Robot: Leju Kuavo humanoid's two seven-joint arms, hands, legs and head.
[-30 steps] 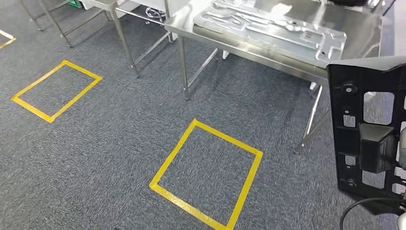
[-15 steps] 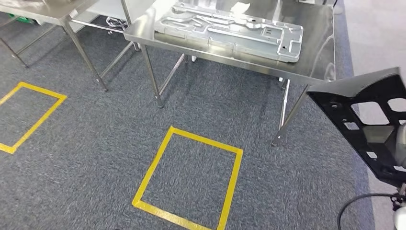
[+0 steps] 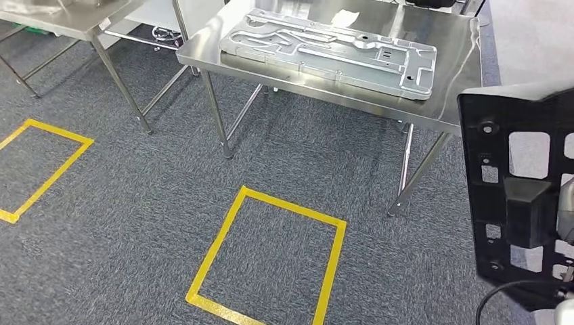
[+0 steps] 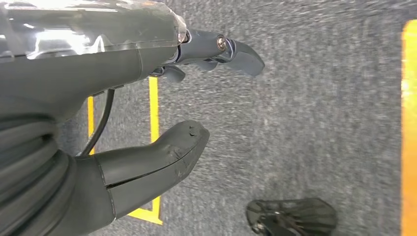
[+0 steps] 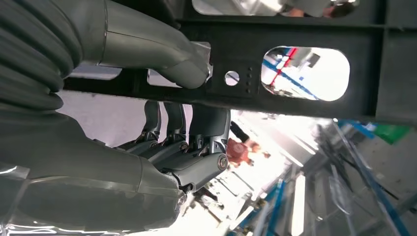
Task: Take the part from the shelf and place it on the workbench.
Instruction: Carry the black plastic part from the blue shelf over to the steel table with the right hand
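Observation:
The part is a black plastic frame [image 3: 499, 196] with several cutouts, upright at the right edge of the head view, in front of the workbench's right end. My right hand [image 5: 162, 147] grips it, the thumb [image 5: 167, 59] pressed on one face of the frame [image 5: 305, 29] and the fingers [image 5: 196, 167] curled behind it. The steel workbench [image 3: 453, 74] stands ahead with a large silver metal plate [image 3: 332, 51] lying on it. My left hand [image 4: 98, 64] hangs over the carpet, thumb [image 4: 162, 157] and fingers [image 4: 236, 51] apart, holding nothing.
A yellow tape square [image 3: 291, 208] marks the grey carpet before the workbench, and another [image 3: 61, 132] lies at the left. A second steel table [image 3: 74, 20] stands at the far left. Thin table legs [image 3: 216, 122] reach the floor.
The whole view has swung, so the workbench now sits more centred ahead. The black frame, tilted half a second ago, stands upright again in my right hand.

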